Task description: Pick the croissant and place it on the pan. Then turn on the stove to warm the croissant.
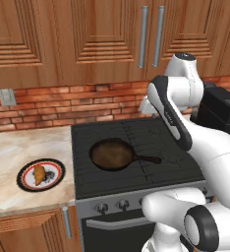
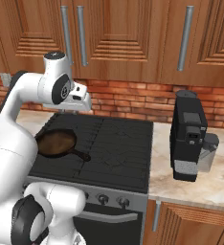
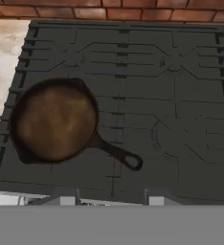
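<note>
Knobs (image 1: pixel 122 204), small, round, on stove (image 1: pixel 136 133) front panel. Left counter: plate (image 1: pixel 41 174) bearing croissant (image 1: pixel 39 173); judged light, soft, flaky, best pinched gently across its thick middle. Centre: pan (image 1: pixel 112 153), empty, on left grates, handle pointing right. Gripper: raised over stove, well right of croissant; finger spread cannot be told.

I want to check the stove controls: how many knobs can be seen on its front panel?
3 in the right base view: one, one and one, in a row on the stove front panel. The arm may hide others further left.
</note>
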